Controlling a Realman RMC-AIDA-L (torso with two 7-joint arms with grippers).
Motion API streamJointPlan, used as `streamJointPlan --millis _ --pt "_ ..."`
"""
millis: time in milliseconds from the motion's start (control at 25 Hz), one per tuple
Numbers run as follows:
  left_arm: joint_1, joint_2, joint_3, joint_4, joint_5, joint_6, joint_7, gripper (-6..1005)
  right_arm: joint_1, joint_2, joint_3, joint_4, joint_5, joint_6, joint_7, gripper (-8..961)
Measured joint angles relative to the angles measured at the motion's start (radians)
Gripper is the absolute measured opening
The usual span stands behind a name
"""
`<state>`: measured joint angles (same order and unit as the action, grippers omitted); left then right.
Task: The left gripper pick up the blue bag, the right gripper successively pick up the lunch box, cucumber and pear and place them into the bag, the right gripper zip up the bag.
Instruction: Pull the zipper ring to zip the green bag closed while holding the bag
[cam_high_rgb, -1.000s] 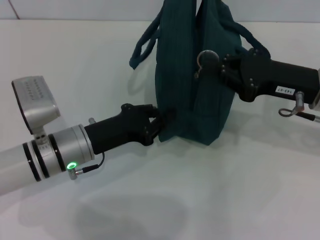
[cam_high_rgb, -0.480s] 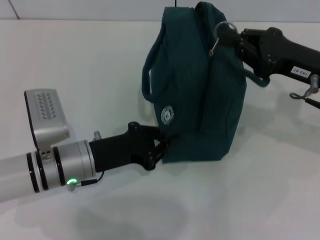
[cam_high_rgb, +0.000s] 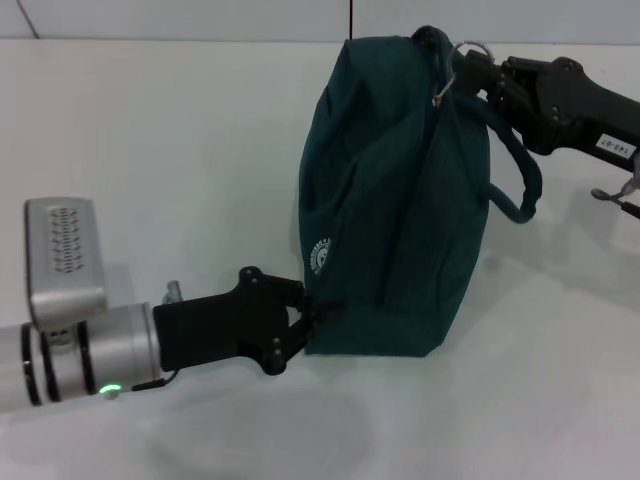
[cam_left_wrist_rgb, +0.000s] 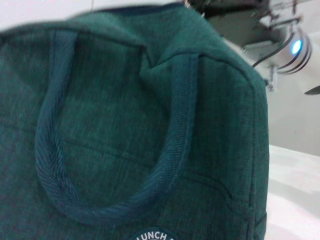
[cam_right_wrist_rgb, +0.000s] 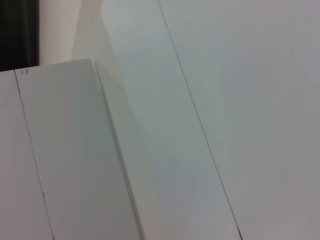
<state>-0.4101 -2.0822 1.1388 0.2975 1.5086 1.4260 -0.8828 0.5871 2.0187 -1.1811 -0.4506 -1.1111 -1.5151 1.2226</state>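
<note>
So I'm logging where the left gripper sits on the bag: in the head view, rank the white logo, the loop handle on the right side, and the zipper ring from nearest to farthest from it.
From the left gripper, at the bag's bottom corner:
1. White logo, just above it on the bag's near side.
2. Loop handle, on the bag's right side.
3. Zipper ring, at the top, by the right gripper.

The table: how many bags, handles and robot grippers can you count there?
Bags: 1, the blue bag.
Handles: 2, one handle on the logo side and one handle on the far side.
Grippers: 2, the left gripper and the right gripper.
Total: 5.
</note>
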Motion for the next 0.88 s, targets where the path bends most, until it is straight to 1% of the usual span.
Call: streamJointPlan --millis 120,240,400,520,720,880 --pt "0.039 0.007 0.000 0.057 0.005 0.042 0.000 92 -0.010 0.000 0.000 0.003 0.001 0.001 0.000 8" --pt "0.057 0.014 0.000 0.083 0.007 0.066 0.000 103 -0.015 -0.001 -0.001 0.008 0.001 0.001 0.000 8" --pt "0.060 0.026 -0.005 0.085 0.007 0.070 0.001 116 -0.019 0.000 -0.006 0.009 0.001 -0.007 0.000 8" --pt "0.059 0.031 -0.007 0.092 0.007 0.069 0.001 126 -0.021 0.001 -0.008 0.009 0.001 -0.008 0.000 9" --pt "0.057 0.044 -0.009 0.099 0.007 0.068 -0.002 143 -0.040 0.000 -0.001 0.009 0.019 -0.005 -0.027 9" --pt "0.056 0.045 -0.009 0.099 0.006 0.074 -0.008 156 -0.054 0.001 -0.001 0.011 0.063 -0.005 -0.072 8"
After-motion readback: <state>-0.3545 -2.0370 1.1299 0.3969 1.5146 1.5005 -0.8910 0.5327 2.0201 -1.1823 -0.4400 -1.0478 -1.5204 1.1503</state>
